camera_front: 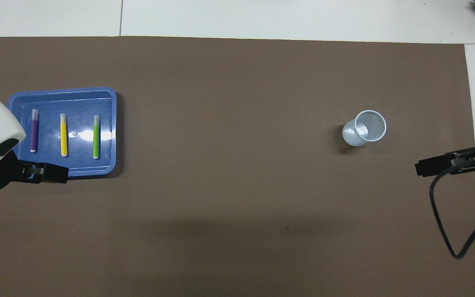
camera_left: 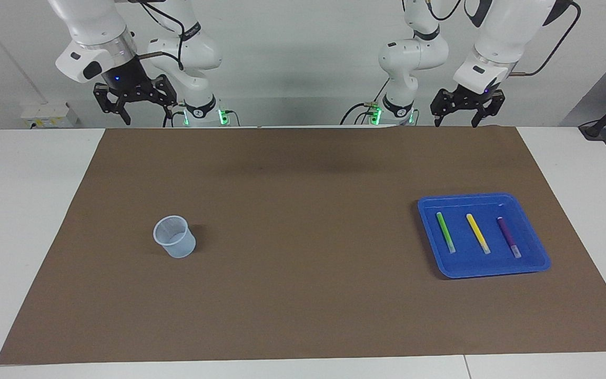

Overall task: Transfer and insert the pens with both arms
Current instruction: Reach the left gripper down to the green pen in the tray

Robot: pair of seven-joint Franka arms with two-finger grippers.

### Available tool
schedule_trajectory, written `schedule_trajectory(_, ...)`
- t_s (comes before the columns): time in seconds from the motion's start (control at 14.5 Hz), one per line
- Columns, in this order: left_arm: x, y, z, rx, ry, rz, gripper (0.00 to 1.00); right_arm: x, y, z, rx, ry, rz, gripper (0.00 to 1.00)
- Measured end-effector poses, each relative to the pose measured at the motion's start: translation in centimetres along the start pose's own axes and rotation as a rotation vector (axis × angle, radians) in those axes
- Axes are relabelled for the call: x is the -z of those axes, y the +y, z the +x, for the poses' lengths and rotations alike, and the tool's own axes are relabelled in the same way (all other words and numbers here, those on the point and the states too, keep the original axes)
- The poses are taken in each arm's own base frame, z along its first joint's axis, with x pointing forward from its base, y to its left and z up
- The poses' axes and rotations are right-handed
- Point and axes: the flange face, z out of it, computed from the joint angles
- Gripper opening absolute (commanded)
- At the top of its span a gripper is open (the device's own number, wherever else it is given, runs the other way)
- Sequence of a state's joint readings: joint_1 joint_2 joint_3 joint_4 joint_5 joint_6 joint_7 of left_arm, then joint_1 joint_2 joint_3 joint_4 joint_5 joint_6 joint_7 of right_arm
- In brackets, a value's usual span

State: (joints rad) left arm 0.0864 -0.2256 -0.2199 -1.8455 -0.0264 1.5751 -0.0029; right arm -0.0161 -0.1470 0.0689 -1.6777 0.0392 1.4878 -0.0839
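The surface [camera_left: 34, 221] is covered by a wide brown mat [camera_left: 303, 263]. On the mat, toward the left arm's end, a blue tray [camera_left: 484, 273] is set, and toward the right arm's end a small pale cup [camera_left: 174, 237] stands upright, well apart from the tray.

In the tray three pens are laid side by side without touching, each running from the robots' edge of the tray toward its outer edge: the green pen [camera_left: 445, 232] toward the tray's inner side, the yellow pen [camera_left: 477, 233] in the middle, the purple pen [camera_left: 508, 237] toward the surface's end. Their pale ends are pointed away from the robots.

The pens are judged light, stiff and smooth, so they are likely to roll or slip if pinched off-centre; a hold across the middle of the barrel is judged safest, with enough barrel left free for a handover.

The left hand [camera_left: 466, 122] is held high about over the tray's edge nearest the robots, with its fingers spread wide and empty, the tray lying farther out and below it. The right hand [camera_left: 134, 113] is likewise raised over the mat, wide and empty, with the cup farther out from it.
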Motion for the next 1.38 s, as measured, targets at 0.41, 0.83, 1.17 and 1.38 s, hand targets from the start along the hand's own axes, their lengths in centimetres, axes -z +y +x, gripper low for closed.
schedule_trajectory(0.41,-0.1,-0.6,0.6,0.012,0.051,-0.002,1.0,0.0,0.1,0.0,0.0,0.0,0.0,1.0)
schedule_trajectory(0.83,-3.4,-3.2,2.3,0.075,0.101,-0.049,0.99,0.2,0.4,-0.2,-0.007,0.003,0.0,1.0)
schedule_trajectory(1.17,-8.4,-5.5,6.1,0.111,0.12,-0.084,0.99,0.3,0.7,-0.3,-0.013,0.006,0.001,1.0)
schedule_trajectory(1.38,-11.4,-5.9,8.3,0.116,0.136,-0.096,0.98,0.5,0.8,-0.4,-0.015,0.009,0.001,1.0)
